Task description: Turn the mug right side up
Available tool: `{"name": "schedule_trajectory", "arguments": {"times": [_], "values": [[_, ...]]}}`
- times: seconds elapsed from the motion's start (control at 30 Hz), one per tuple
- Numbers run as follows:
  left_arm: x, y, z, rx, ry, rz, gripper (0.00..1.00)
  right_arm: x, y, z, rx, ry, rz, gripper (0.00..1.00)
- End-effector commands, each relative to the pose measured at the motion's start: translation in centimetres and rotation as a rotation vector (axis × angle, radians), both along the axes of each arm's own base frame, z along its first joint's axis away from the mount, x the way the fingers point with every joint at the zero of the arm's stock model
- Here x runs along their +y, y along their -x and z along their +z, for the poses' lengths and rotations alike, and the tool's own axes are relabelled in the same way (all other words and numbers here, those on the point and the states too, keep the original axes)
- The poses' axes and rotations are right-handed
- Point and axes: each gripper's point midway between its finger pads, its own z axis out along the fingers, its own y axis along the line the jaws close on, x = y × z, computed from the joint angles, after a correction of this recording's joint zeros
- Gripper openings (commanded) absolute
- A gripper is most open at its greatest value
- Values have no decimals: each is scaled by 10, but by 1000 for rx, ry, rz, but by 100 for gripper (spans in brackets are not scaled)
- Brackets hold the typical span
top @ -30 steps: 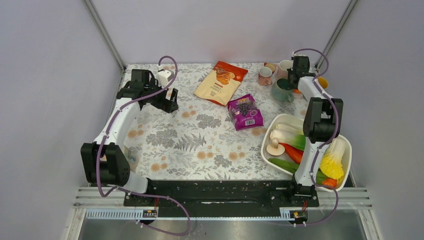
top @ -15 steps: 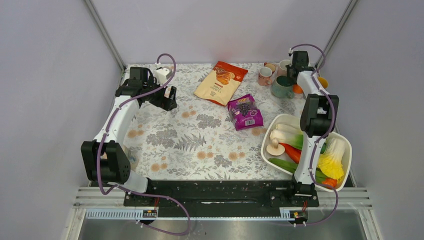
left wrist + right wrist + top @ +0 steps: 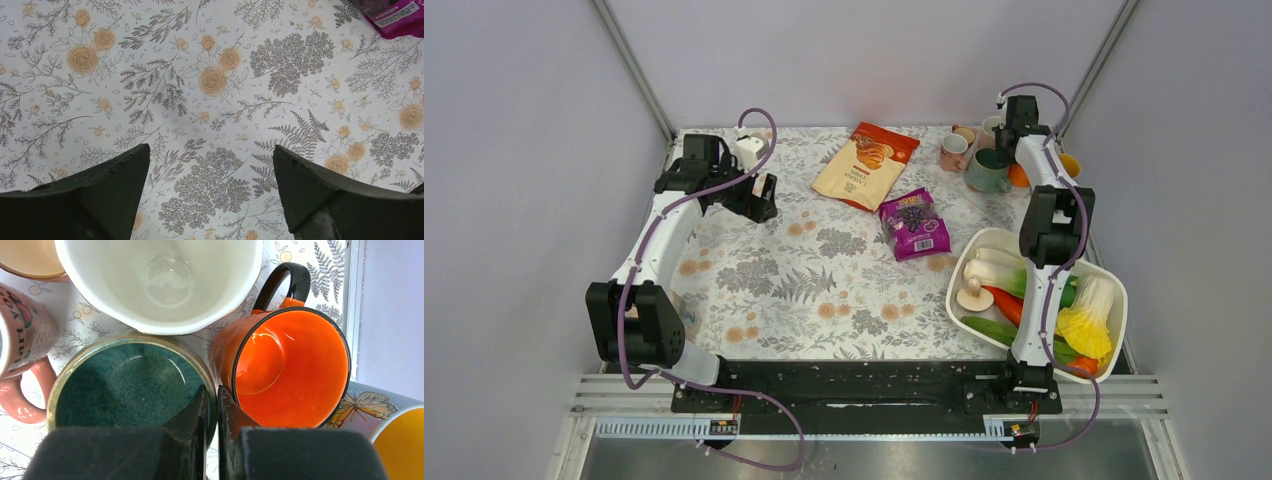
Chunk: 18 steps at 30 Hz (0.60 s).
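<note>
- The green mug (image 3: 130,390) is seen upright, mouth up, at the far right corner of the counter (image 3: 210,80), crowded by a white mug (image 3: 160,280), an orange mug (image 3: 295,365) and a pink mug (image 3: 25,335).
- Its rim is pinched by the right pincer (image 3: 212,390), whose jaws are almost closed, one inside and one outside.
- The left pincer (image 3: 211,149) is held wide open over the counter, with nothing gripped.

Bright even light, soft shadows, sharp pics

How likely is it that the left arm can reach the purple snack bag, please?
Probably yes: the left gripper hangs open over bare tablecloth, and nothing lies between it and the purple snack bag.
</note>
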Motion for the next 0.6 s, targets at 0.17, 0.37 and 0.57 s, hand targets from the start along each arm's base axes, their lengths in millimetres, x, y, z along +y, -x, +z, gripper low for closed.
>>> {"name": "schedule_trajectory", "arguments": {"times": [0.17,0.37,0.57], "values": [[0,-9,22,-68,3,-19,96,10,4,36,-73,9,40,30],[3,-4,24,-67,-16,-26,96,13,9,48,-92,-5,46,43],[16,13,33,-39,-102,-45,99,21,22,94,-183,-11,49,63]]}}
